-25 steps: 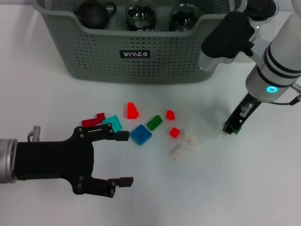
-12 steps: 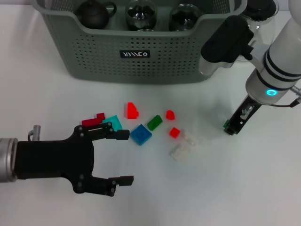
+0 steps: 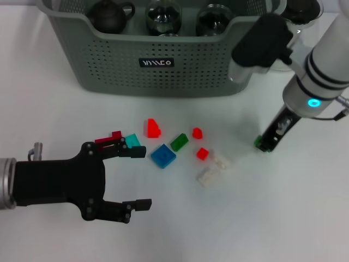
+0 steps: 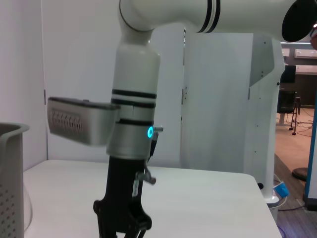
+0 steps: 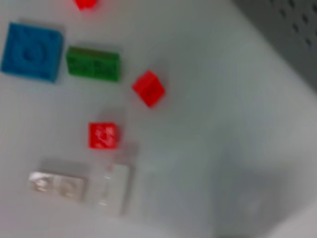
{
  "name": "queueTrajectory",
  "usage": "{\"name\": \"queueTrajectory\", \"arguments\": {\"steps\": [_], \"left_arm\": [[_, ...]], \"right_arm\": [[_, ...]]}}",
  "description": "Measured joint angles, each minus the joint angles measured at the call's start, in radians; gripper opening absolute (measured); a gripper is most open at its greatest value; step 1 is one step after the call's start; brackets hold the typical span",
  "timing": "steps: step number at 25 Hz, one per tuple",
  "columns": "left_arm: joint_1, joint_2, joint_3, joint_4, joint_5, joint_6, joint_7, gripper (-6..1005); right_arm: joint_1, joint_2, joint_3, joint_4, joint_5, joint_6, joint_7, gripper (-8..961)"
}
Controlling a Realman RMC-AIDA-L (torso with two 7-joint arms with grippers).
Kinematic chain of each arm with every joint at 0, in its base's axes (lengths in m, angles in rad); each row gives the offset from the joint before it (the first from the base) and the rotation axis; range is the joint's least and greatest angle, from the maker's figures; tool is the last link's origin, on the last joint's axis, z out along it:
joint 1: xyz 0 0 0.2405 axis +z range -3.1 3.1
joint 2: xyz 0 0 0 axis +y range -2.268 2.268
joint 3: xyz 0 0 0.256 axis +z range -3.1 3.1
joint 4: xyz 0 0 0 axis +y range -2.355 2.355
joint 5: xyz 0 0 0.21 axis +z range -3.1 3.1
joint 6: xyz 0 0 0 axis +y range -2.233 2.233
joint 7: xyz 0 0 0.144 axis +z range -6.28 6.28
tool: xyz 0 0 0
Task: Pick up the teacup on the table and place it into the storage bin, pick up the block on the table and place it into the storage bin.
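1. Now, my right end effector (image 3: 264, 144) is down at the desk (image 3: 283, 218), and a small green block (image 3: 258, 142) sits at its tip, so I read it as pinched narrow on that piece, though the fingers themselves are hard to make out.
2. Straight ahead of that end effector and off toward my left stands the storage bin (image 3: 158, 65), its near corner close to my right forearm. That is the relation the next move turns on: up, then forward and left over the rim.
3. My right arm is plainly the nearer one to the bin's corner, so I judge it should carry this block in.
4. My left end effector (image 3: 136, 178) hovers over the desk with its fingers spread wide, holding nothing. One fingertip lies just beside the teal block (image 3: 132, 141) and the dark red block (image 3: 108, 139).
5. Beyond those fingertips, toward my right, the loose pieces are scattered: a blue block (image 3: 163, 155), a green brick (image 3: 179, 142), three red blocks (image 3: 153, 127) and two clear ones (image 3: 211, 169).
6. Between the two end effectors, that cluster is nearer my left. The green brick's long axis runs slantwise across my view.
7. Inside the bin I can see a dark teapot (image 3: 109, 15) and glassware; I cannot pick out a teacup on the desk.
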Motion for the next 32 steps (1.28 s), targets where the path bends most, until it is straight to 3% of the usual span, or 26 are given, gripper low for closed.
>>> {"name": "queueTrajectory", "arguments": {"steps": [6,7,8,10,14,16,17,18,20,23,28,32], "left_arm": [[0.002,0.003,0.0,-0.01,0.011,-0.027,-0.002,885],[0.003,0.003,0.0,-0.013,0.012,-0.03,-0.002,885],[0.003,0.004,0.0,-0.016,0.012,-0.03,-0.002,885],[0.004,0.004,0.0,-0.016,0.011,-0.027,-0.003,885],[0.003,0.001,0.0,-0.019,0.005,-0.023,-0.007,885],[-0.001,0.0,0.0,-0.025,0.004,-0.026,-0.015,885],[-0.002,0.001,0.0,-0.027,0.004,-0.028,-0.02,885],[-0.004,0.0,0.0,-0.028,0.004,-0.029,-0.024,885],[-0.007,-0.001,0.0,-0.028,0.004,-0.03,-0.03,885],[-0.013,-0.004,0.0,-0.028,0.003,-0.03,-0.034,886],[-0.026,-0.005,0.0,-0.028,0.003,-0.035,-0.054,886],[-0.029,-0.005,0.0,-0.028,0.003,-0.044,-0.058,885]], "right_arm": [[-0.005,-0.005,0.191,-0.261,0.105,-0.193,-0.051,203],[0.021,-0.006,0.278,-0.34,0.154,-0.251,-0.06,203],[0.021,-0.006,0.278,-0.34,0.154,-0.251,-0.06,203],[0.068,-0.007,0.381,-0.396,0.204,-0.293,-0.065,203],[0.185,-0.024,0.619,-0.404,0.36,-0.335,-0.081,202],[0.232,-0.045,0.685,-0.377,0.414,-0.306,-0.083,202],[0.263,-0.067,0.7,-0.338,0.422,-0.248,-0.084,202],[0.263,-0.067,0.7,-0.338,0.422,-0.248,-0.084,202],[0.287,-0.087,0.682,-0.273,0.395,-0.162,-0.089,202],[0.329,-0.103,0.638,-0.122,0.306,-0.033,-0.111,202],[0.406,-0.105,0.616,0.146,0.197,0.134,-0.187,203],[0.432,-0.08,0.583,0.292,0.156,0.275,-0.234,209]]}}
